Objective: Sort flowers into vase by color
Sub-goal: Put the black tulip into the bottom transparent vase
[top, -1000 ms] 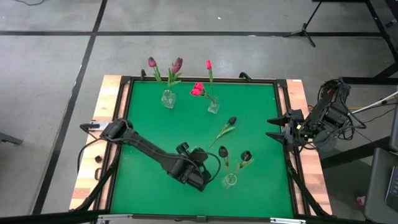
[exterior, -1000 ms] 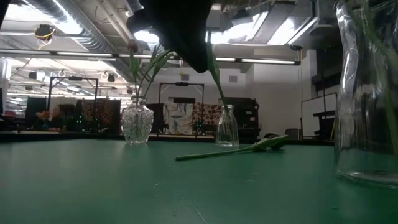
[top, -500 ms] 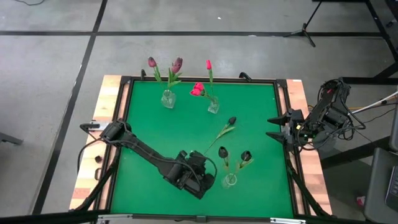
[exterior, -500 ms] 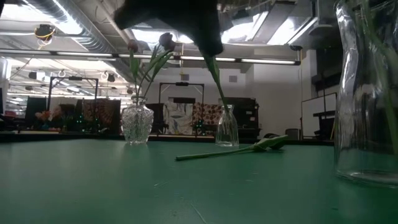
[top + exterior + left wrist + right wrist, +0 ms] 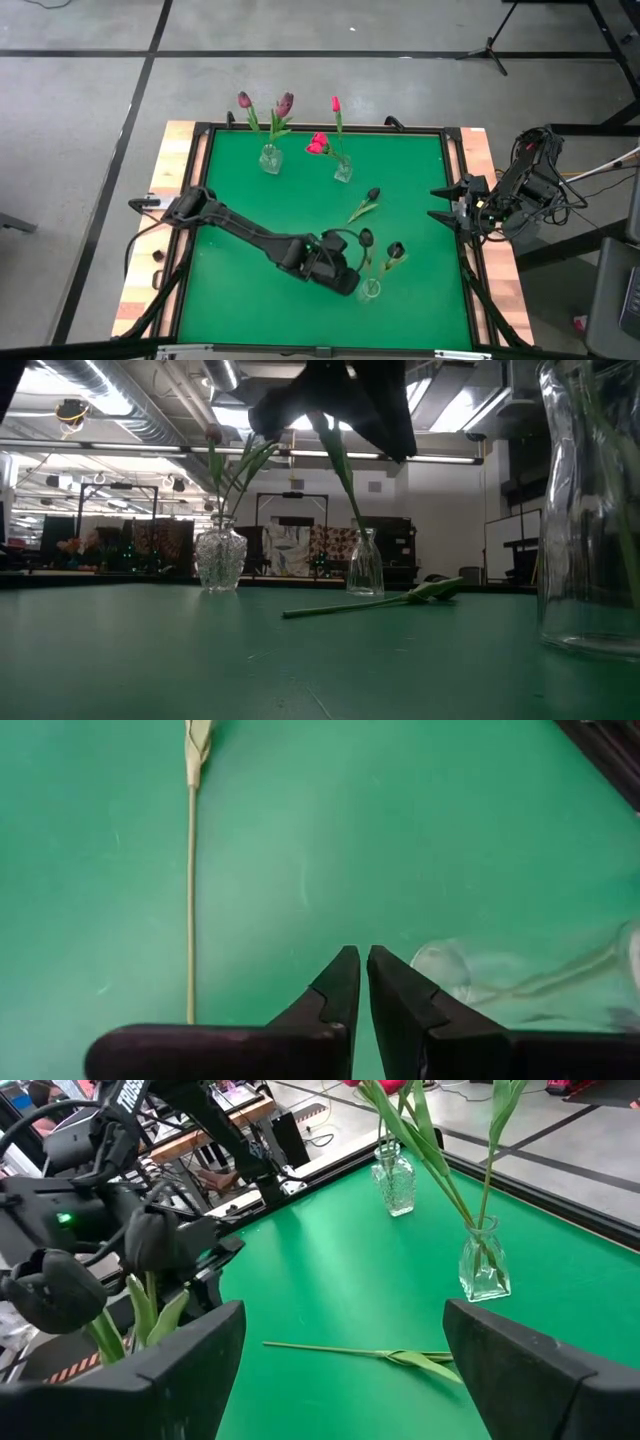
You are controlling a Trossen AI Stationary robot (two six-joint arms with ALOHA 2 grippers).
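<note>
A clear glass vase [image 5: 370,290] near the table's front holds two near-black flowers [image 5: 365,238], their stems standing in it. A third dark flower [image 5: 362,208] lies flat on the green mat just beyond. My left gripper [image 5: 358,955] hovers above the mat beside that vase [image 5: 520,975], its fingers almost together with nothing between them; the loose flower's stem [image 5: 190,890] lies off to one side. At the far edge, one vase [image 5: 269,158] holds purple flowers and another [image 5: 343,170] holds pink ones. My right gripper [image 5: 432,204] waits open at the table's right edge.
The green mat [image 5: 250,220] sits inside a raised black frame with wooden borders. In the low view the near vase [image 5: 590,510] stands large at the right and the loose flower [image 5: 400,600] lies mid-table. The room with equipment lies beyond.
My left gripper has swung toward the table's right edge, closer to the near vase, and has rolled about its own axis while staying above the mat. The flowers and vases have stayed where they were.
</note>
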